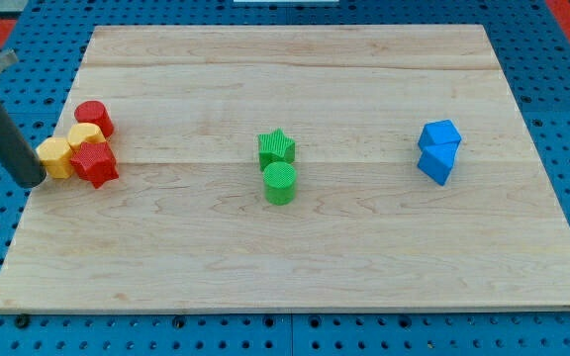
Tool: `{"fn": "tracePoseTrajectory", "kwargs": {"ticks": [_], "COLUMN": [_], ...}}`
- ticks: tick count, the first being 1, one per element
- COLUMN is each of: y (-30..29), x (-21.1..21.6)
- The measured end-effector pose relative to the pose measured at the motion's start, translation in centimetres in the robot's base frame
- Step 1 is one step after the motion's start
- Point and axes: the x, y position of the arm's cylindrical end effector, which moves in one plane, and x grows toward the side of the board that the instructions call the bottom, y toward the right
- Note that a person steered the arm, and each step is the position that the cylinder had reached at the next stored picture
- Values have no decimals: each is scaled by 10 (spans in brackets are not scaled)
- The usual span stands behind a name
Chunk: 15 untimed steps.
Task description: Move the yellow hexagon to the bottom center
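Note:
A yellow hexagon [55, 157] lies at the board's left edge, in a tight cluster with a second yellow block [85, 134], a red cylinder [95, 117] and a red star [96, 165]. My tip [34, 183] rests at the left edge of the board, right beside the hexagon's left side and slightly below it. I cannot tell whether it touches the hexagon. The dark rod slants up to the view's top left.
A green star [276, 147] and a green cylinder [280, 184] sit together at the board's centre. Two blue blocks [441, 134] [436, 164] sit together at the right. The wooden board [295, 277] lies on a blue perforated table.

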Motion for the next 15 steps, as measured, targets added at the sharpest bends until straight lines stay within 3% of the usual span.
{"fn": "tracePoseTrajectory", "kwargs": {"ticks": [2,4,7,15], "y": [1,49,50,57], "x": [1,1,40,55]}}
